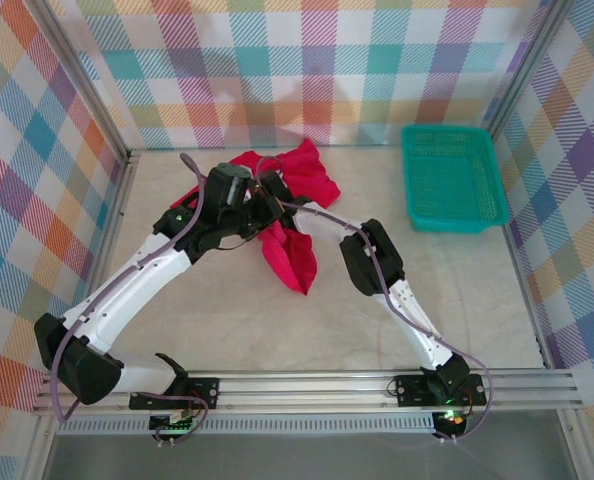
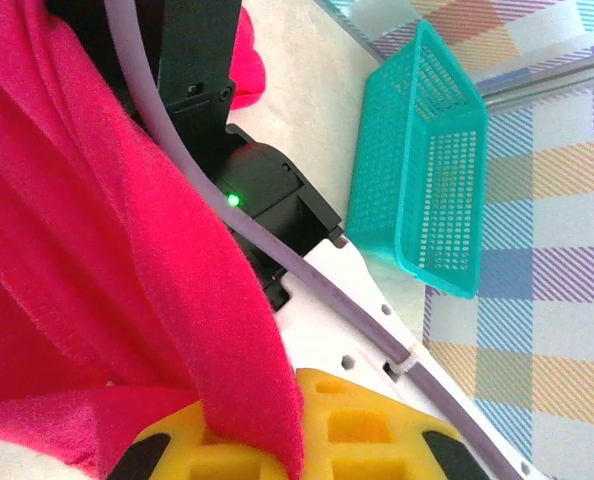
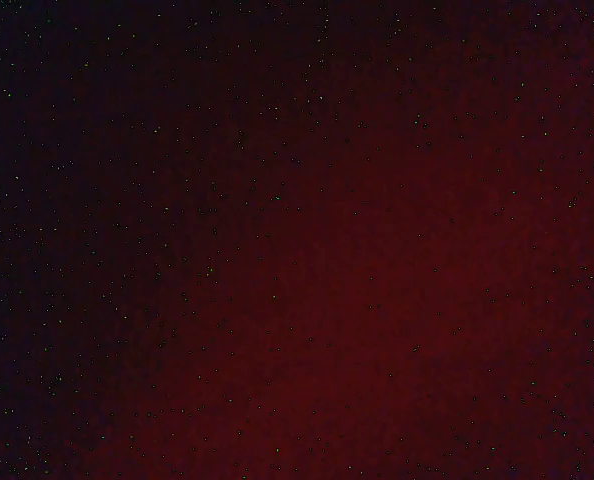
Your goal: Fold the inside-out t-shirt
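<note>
A: Where's the t-shirt [image 1: 307,175]?
B: Bunched on the table [image 1: 227,320], from centre toward twelve o'clock; the basket [image 1: 452,178] sits at two.
A: Grippers?
B: The left gripper [image 2: 277,445] clamps a red fold. The right gripper [image 1: 274,195] is buried in cloth, so I can't tell.

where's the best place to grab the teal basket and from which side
On the teal basket, probably the near wall's rim, coming from above with one finger inside, one outside: it stands upright and open-topped, with thin mesh walls, and that side faces the arms.
</note>
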`<state>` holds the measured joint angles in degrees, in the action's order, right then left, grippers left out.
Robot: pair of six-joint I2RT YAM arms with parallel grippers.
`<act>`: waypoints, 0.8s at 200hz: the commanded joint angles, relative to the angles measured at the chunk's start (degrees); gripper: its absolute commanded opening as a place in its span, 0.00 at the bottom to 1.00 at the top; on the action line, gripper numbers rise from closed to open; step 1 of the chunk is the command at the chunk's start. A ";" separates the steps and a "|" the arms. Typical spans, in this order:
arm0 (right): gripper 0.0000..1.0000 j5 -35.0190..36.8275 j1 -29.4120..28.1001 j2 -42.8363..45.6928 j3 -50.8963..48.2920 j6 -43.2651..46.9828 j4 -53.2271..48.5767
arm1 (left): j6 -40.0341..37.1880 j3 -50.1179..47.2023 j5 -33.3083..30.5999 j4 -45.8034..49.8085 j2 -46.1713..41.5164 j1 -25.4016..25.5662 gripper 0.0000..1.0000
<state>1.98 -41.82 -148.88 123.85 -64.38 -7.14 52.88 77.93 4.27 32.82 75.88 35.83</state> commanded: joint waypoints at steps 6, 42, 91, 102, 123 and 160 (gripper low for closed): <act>0.18 0.30 0.92 1.64 0.47 2.76 -7.89 | -2.20 0.30 -0.67 1.43 -5.10 -0.83 0.00; 0.00 -9.08 3.18 13.80 -10.61 13.06 -8.67 | -5.43 -1.96 -0.97 2.65 -4.03 -7.25 0.00; 0.00 -20.11 3.76 35.90 -28.85 27.90 -17.45 | -7.32 -5.14 5.25 -0.56 5.85 -20.35 0.00; 0.00 -21.25 3.77 40.06 -31.12 29.73 -19.14 | -7.62 -5.25 5.97 -0.91 7.82 -22.47 0.00; 0.00 -24.13 3.81 46.00 -31.96 32.54 -23.41 | -8.97 -5.08 6.16 -0.66 10.76 -25.34 0.00; 0.00 -24.84 4.03 52.42 -28.76 35.21 -28.10 | -9.95 -6.59 7.25 0.14 12.43 -28.93 0.00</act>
<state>-20.69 -37.65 -98.65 93.06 -33.82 -29.02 44.82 72.44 8.99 32.91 88.79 9.02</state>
